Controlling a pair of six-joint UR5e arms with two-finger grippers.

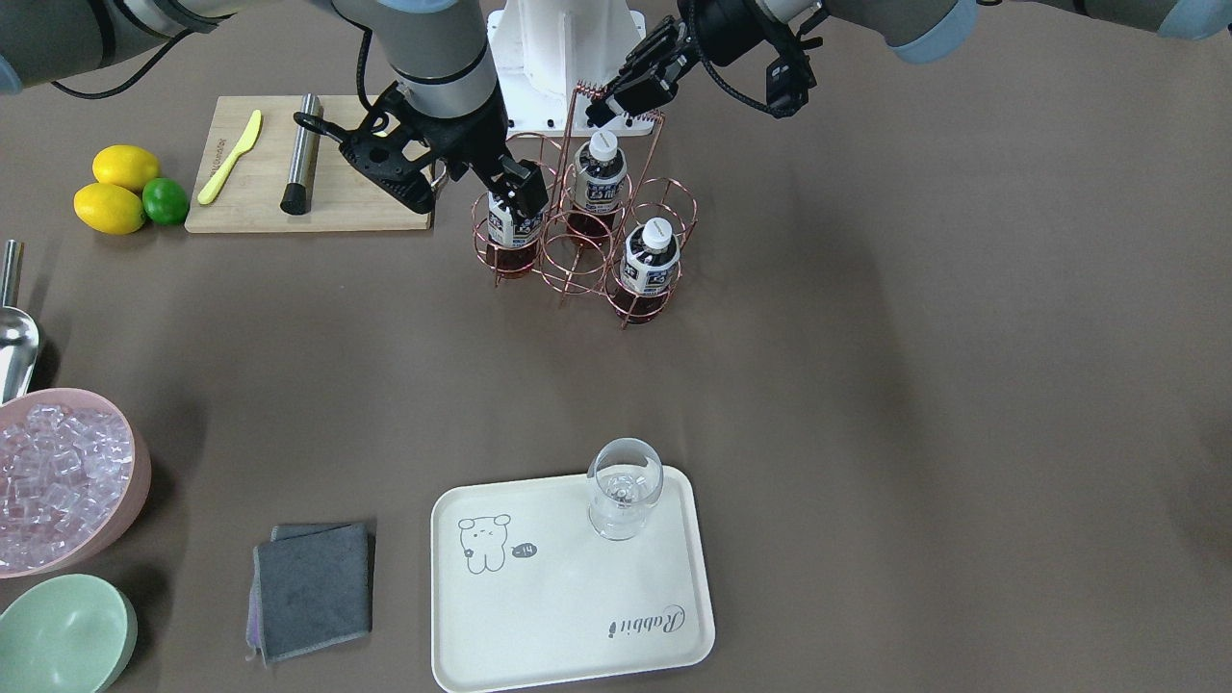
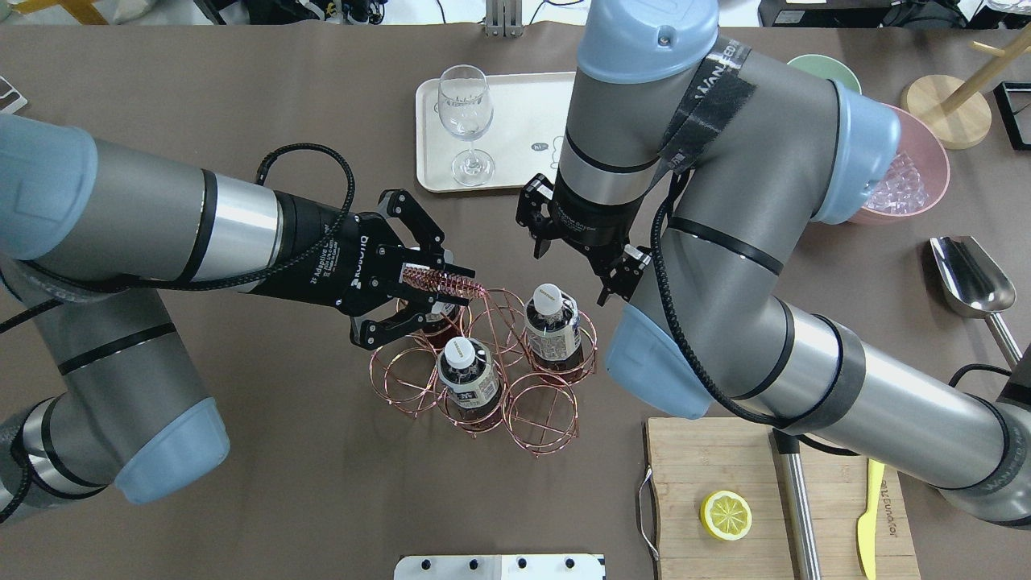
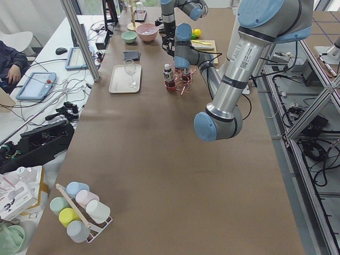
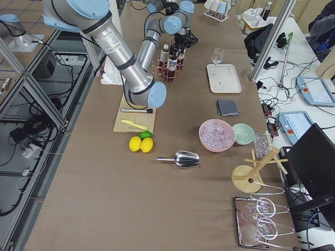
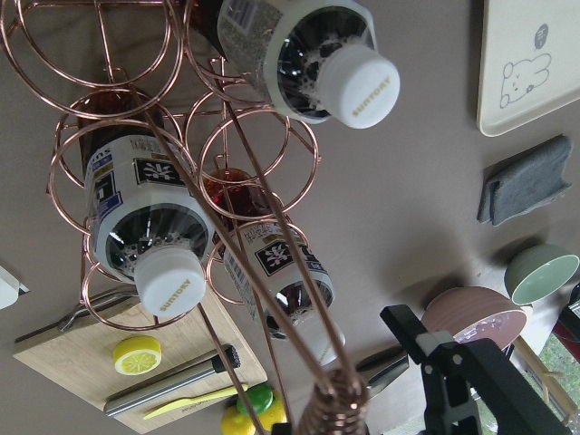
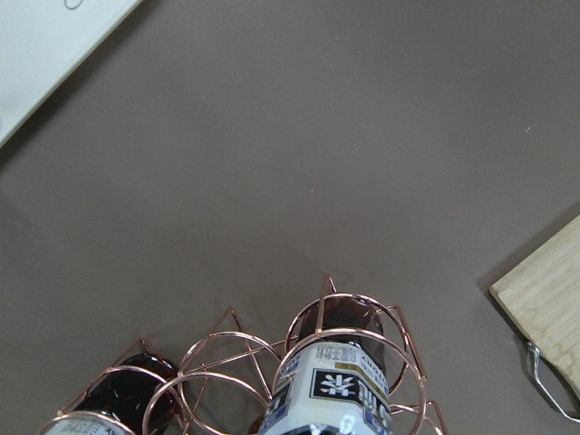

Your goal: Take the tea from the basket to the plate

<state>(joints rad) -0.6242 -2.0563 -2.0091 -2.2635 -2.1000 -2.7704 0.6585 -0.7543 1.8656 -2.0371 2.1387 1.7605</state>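
Three tea bottles stand in the copper wire basket: one at the view's left, one at the back, one in front. My right gripper is open, right at the top of the left bottle and hiding its cap. That bottle fills the bottom of the right wrist view. My left gripper is closed on the handle's coiled top. The cream plate lies at the near edge and carries a clear glass.
A cutting board with a yellow knife and a metal rod lies beside the basket. Lemons and a lime, a pink ice bowl, a green bowl, a grey cloth and a scoop line that side.
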